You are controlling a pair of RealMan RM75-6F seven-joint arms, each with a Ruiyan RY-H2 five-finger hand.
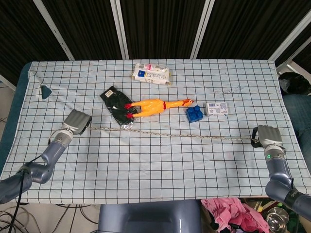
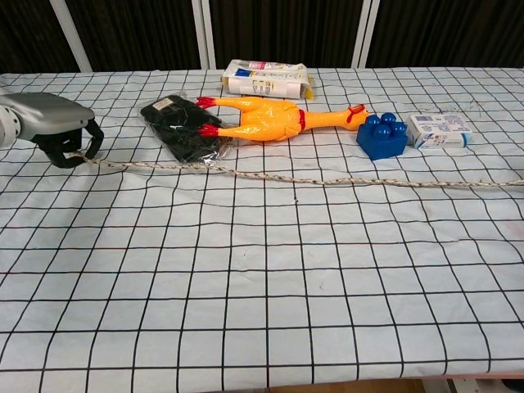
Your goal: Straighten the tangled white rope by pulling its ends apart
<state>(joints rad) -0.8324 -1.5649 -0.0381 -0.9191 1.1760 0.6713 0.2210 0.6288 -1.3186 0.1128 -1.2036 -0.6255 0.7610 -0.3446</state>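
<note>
The white rope (image 1: 170, 133) lies stretched in a nearly straight line across the checked tablecloth (image 1: 155, 170), running from left to right. My left hand (image 1: 77, 122) holds its left end, fingers curled down over it; in the chest view the same left hand (image 2: 57, 131) grips the rope (image 2: 311, 180) at the far left. My right hand (image 1: 267, 136) holds the rope's right end near the table's right side. The right hand is outside the chest view, where the rope runs off the right edge.
Just behind the rope lie a black packet (image 1: 116, 107), an orange rubber chicken (image 1: 155, 107), a blue block (image 1: 194, 114) and a small white box (image 1: 216, 108). A white pack (image 1: 152, 74) sits further back. A dark blue triangle (image 1: 45, 91) lies at far left.
</note>
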